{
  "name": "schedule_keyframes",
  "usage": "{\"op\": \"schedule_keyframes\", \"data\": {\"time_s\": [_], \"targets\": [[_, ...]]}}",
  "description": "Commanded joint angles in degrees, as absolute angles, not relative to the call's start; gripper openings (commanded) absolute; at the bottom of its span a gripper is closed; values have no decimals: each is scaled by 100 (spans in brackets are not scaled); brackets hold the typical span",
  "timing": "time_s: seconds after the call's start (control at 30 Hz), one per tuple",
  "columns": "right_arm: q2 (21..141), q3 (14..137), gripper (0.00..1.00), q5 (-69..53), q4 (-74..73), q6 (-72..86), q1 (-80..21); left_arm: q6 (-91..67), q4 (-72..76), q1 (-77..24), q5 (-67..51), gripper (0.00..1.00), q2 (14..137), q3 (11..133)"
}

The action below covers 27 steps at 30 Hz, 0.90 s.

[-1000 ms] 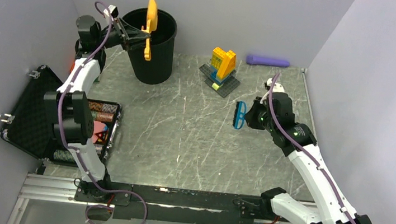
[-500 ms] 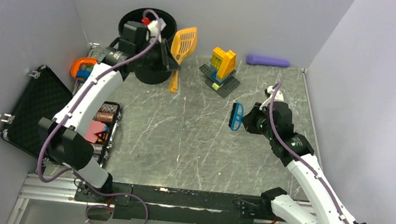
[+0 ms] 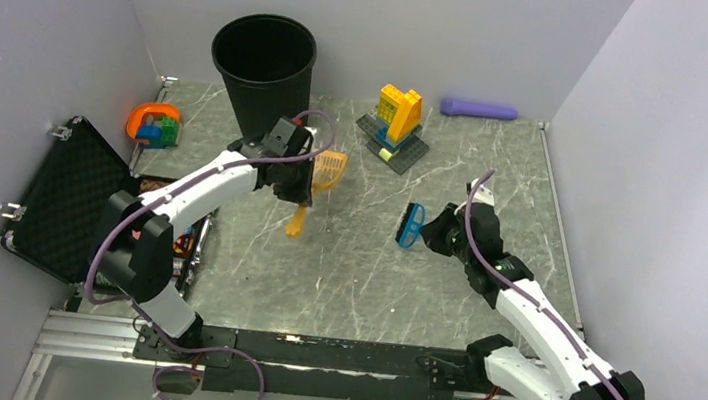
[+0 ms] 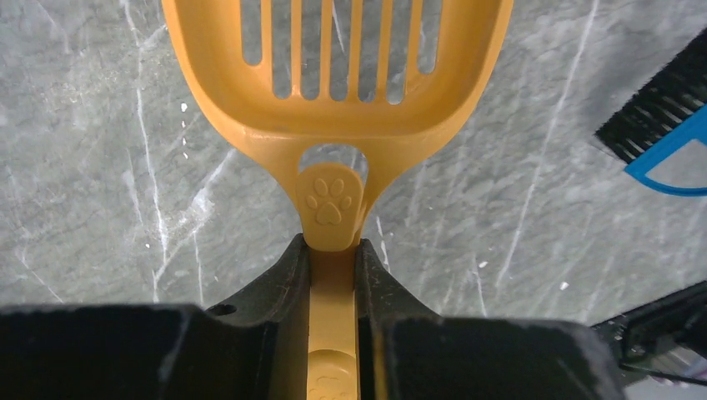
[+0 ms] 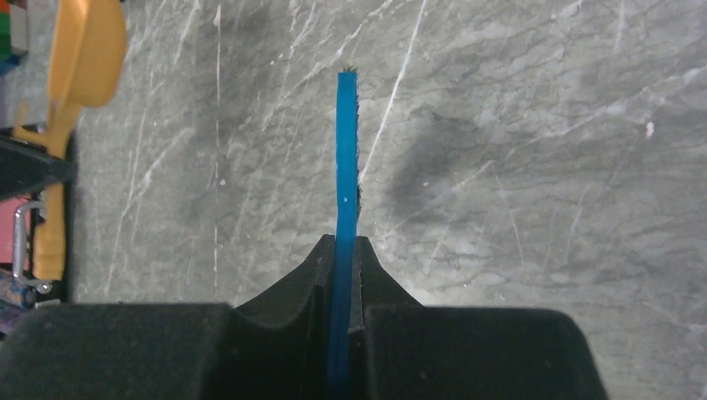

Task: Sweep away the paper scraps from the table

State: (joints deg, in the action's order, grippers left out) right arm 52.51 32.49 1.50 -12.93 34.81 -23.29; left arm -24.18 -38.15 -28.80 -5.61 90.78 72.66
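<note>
No paper scraps show in any view. My left gripper [image 3: 305, 186] [image 4: 332, 247] is shut on the handle of the orange slotted scoop [image 3: 329, 170] [image 4: 333, 83], which hangs low over the middle of the grey marble table [image 3: 352, 270], in front of the black bin. My right gripper [image 3: 429, 232] [image 5: 343, 243] is shut on a blue brush [image 3: 412, 225] [image 5: 346, 158], held edge-on with its black bristles [image 4: 659, 117] pointing left toward the scoop [image 5: 83, 50]. A short gap of bare table lies between scoop and brush.
A black bin [image 3: 264, 69] stands at the back left. A yellow-and-blue brick build [image 3: 396, 122] and a purple cylinder [image 3: 479, 109] sit at the back. An open black case [image 3: 58, 197] lies at the left, an orange-and-blue toy [image 3: 151, 124] behind it.
My left arm has swung the scoop from over the bin down to the middle of the table. My right gripper has carried the brush a little left and nearer.
</note>
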Motion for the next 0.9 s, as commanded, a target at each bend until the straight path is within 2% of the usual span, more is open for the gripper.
{"op": "schedule_keyframes", "data": {"time_s": [0.0, 0.2, 0.4, 0.47, 0.5, 0.53, 0.57, 0.6, 0.63, 0.67, 0.87], "targets": [[5546, 3287, 0, 227, -191, 3905, -2257, -2226, -3216, -3113, -51, 0, 9146, 7144], [6265, 3527, 0, -358, 466, 4295, -1925, -2171, -3017, -3248, -15, 0, 9437, 6981], [7027, 3495, 0, -1744, 1803, 5139, -1417, -2171, -2868, -3274, -18, 0, 9501, 6872], [7323, 3415, 5, -2268, 2362, 5489, -1217, -2158, -2880, -3282, -18, 0, 9505, 6869], [7479, 3394, 15, -2488, 2633, 5664, -1091, -2147, -2883, -3290, -18, 0, 9501, 6858], [7634, 3413, 35, -2657, 2679, 5816, -1003, -2138, -2879, -3289, -15, 0, 9496, 6848], [7753, 3472, 68, -2745, 2506, 5908, -926, -2129, -2876, -3287, 112, 0, 9493, 6825], [7838, 3562, 94, -2736, 2229, 5895, -869, -2120, -2884, -3293, 157, 0, 9486, 6811], [7878, 3662, 99, -2648, 1885, 5776, -840, -2111, -2880, -3292, 178, 0, 9477, 6795], [7868, 3792, 100, -2448, 1450, 5527, -831, -2097, -2881, -3290, 187, 0, 9468, 6780], [6958, 3731, 100, -1538, 336, 4770, -750, -2065, -2844, -3334, 222, 0, 9540, 6778]]}}
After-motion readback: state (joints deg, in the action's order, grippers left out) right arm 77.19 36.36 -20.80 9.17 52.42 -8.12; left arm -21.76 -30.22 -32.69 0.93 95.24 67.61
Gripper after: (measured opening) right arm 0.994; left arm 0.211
